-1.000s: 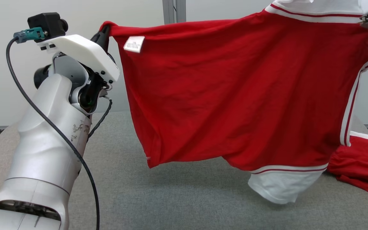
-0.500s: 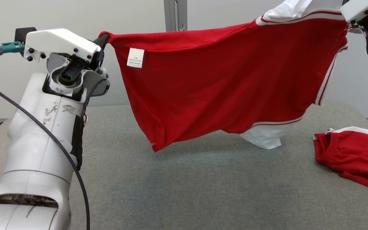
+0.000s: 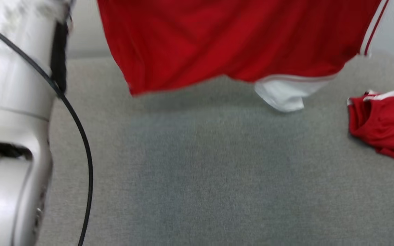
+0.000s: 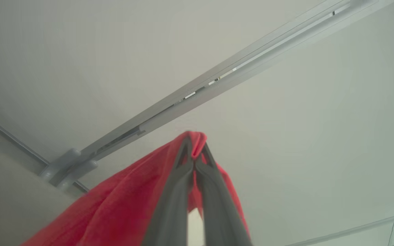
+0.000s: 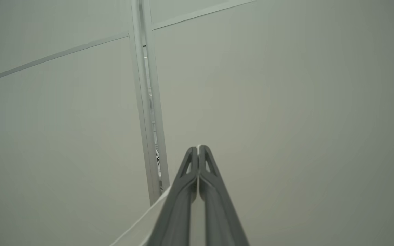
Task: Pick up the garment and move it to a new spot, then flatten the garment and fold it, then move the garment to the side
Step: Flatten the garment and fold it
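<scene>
The red garment (image 3: 217, 37) with white trim hangs spread out above the grey table (image 3: 200, 177), and its white sleeve (image 3: 282, 95) dangles lowest. In the left wrist view my left gripper (image 4: 194, 150) is shut on a bunched red corner of the garment (image 4: 132, 212), held out toward the pale wall panels. Over in the right wrist view my right gripper (image 5: 198, 148) is shut on a thin white edge of the garment (image 5: 142, 225), pointing at a pale wall. My pale left forearm (image 3: 9, 102) stands at the left of the head view.
A second red garment (image 3: 385, 123) with a white band lies crumpled at the table's right edge. A black cable (image 3: 77, 130) runs down beside my left forearm. Pale wall panels stand behind the table.
The head camera has tilted down, so both grippers and the garment's top edge have left the head view. The garment hangs higher off the table than a second ago.
</scene>
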`<state>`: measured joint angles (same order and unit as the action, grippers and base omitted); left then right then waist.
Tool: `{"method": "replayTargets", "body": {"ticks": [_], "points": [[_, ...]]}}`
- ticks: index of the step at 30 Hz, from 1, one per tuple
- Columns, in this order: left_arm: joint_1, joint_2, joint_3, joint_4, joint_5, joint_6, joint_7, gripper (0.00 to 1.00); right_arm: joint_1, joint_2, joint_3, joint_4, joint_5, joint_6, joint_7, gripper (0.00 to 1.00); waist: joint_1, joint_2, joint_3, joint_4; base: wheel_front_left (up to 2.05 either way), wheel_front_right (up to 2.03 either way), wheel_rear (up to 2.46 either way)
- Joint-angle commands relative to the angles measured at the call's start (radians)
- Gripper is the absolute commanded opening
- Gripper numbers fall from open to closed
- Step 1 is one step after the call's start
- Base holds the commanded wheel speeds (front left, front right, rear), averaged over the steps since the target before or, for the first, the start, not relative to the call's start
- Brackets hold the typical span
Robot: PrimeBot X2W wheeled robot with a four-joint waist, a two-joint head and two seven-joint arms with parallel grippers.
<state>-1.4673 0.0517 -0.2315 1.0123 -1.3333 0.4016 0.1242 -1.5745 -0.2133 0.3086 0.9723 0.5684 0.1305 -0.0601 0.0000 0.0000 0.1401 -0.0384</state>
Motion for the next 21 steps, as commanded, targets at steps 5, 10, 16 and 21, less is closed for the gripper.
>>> {"method": "replayTargets", "body": {"ticks": [5, 10, 16, 21], "points": [[-0.221, 0.003, 0.054, 0.022, 0.001, -0.068, -0.206, 0.00, -0.218, 0.024, -0.067, 0.101, -0.062, 0.001, -0.184, 0.00, 0.0000, 0.0000, 0.314, -0.011, 0.00, 0.00, 0.00], [-0.354, 0.002, 0.011, 0.065, -0.009, -0.161, -0.325, 0.00, -0.299, 0.037, -0.232, -0.006, -0.139, 0.000, -0.207, 0.00, 0.0000, 0.0000, 0.392, 0.000, 0.00, 0.00, 0.00], [-0.357, 0.002, -0.068, 0.071, -0.060, -0.283, -0.364, 0.00, -0.191, 0.115, -0.383, -0.200, -0.275, 0.001, -0.205, 0.00, 0.0000, 0.0000, 0.436, 0.020, 0.00, 0.00, 0.00], [-0.315, -0.001, -0.136, 0.087, -0.109, -0.364, -0.382, 0.00, -0.080, 0.145, -0.372, -0.221, -0.287, 0.001, -0.206, 0.00, 0.0000, 0.0000, 0.488, 0.017, 0.00, 0.00, 0.00]]}}
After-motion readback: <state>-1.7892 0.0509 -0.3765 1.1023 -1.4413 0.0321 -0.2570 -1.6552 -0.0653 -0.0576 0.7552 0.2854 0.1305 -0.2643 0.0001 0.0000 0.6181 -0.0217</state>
